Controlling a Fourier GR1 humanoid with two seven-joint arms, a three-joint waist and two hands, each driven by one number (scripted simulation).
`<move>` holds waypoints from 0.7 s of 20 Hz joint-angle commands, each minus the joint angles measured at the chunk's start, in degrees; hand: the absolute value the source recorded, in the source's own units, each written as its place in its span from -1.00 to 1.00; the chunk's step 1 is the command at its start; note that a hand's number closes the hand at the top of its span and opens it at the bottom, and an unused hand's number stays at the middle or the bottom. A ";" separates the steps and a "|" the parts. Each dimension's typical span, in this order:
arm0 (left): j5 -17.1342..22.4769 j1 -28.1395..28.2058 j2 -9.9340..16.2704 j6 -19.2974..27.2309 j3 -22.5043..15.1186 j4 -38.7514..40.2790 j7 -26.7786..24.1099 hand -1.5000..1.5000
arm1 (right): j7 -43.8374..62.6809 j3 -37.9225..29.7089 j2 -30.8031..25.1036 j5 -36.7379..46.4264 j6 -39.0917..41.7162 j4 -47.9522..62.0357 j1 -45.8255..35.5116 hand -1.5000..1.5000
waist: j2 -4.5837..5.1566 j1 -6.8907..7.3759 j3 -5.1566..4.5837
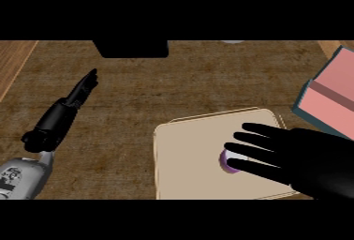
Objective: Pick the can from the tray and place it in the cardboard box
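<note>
While grasping: right hand [314, 161] spreads straight fingers over the small purple-and-white can [230, 162], not yet curled.
Can: on flat beige tray [181, 154], near right.
Box: pink-lined cardboard box [330, 91], far right.
Left hand [83, 89]: resting open, left.

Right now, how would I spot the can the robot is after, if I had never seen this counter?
Find the beige tray lying flat on the brown counter, low and right of centre. The right hand spreads over it, and the can peeks out beneath the fingers. It is the only purple-and-white thing there, unlike the pink, teal-edged box at the right edge.
</note>
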 commanded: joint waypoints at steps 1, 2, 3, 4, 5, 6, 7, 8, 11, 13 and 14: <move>-0.55 1.57 -0.40 -1.22 0.55 -2.93 1.14 0.00 | 5.62 3.19 2.17 5.12 3.39 -3.28 3.37 -1.00 | 0.04 0.47 0.04; -2.06 2.46 -1.82 -1.21 0.69 1.27 -3.50 0.00 | 5.06 0.52 0.61 4.82 3.22 -6.87 6.84 -1.00 | 0.07 -0.01 0.04; -2.11 1.38 -1.73 -0.14 0.41 -5.02 3.97 0.00 | 6.46 1.92 3.90 6.25 3.56 -3.89 5.76 -1.00 | 0.06 0.48 0.06; -2.65 6.64 -2.05 0.78 -0.79 -8.15 2.10 0.00 | 8.66 2.43 3.17 6.53 4.96 -6.20 7.10 -1.00 | -0.05 0.63 0.05; -1.93 3.15 -1.81 -1.32 1.29 -3.64 0.13 0.00 | 6.92 7.23 6.31 12.67 0.16 -1.89 8.21 -1.00 | 0.17 0.60 0.07; -3.21 1.45 -1.80 -1.85 2.26 -1.36 -0.92 0.00 | 10.71 3.76 6.43 7.50 8.69 -7.37 5.82 -1.00 | 0.12 0.33 0.02; -4.80 -0.18 -4.83 -0.68 0.85 0.40 -0.10 0.00 | 9.15 5.63 9.51 9.90 7.34 -3.45 4.62 -1.00 | 0.21 0.45 0.03; -3.27 0.81 -2.22 -3.19 3.30 -1.82 1.09 0.00 | 8.22 4.99 7.72 12.17 5.89 -5.45 8.55 -1.00 | 0.14 0.38 0.05; -4.41 -0.90 -4.26 -2.84 3.09 -0.65 2.65 0.00 | 10.48 7.27 11.42 16.85 5.69 -4.01 6.78 -1.00 | 0.18 0.47 0.05; -5.62 2.05 -5.51 -2.21 3.17 -1.42 0.53 0.00 | 10.03 8.03 12.39 20.43 3.06 -4.18 9.17 -1.00 | 0.16 0.50 0.05; -1.44 0.60 -1.71 -6.80 7.40 -0.85 -0.34 0.00 | 6.49 5.58 10.97 20.18 1.78 -0.21 6.92 -1.00 | 0.21 0.67 0.06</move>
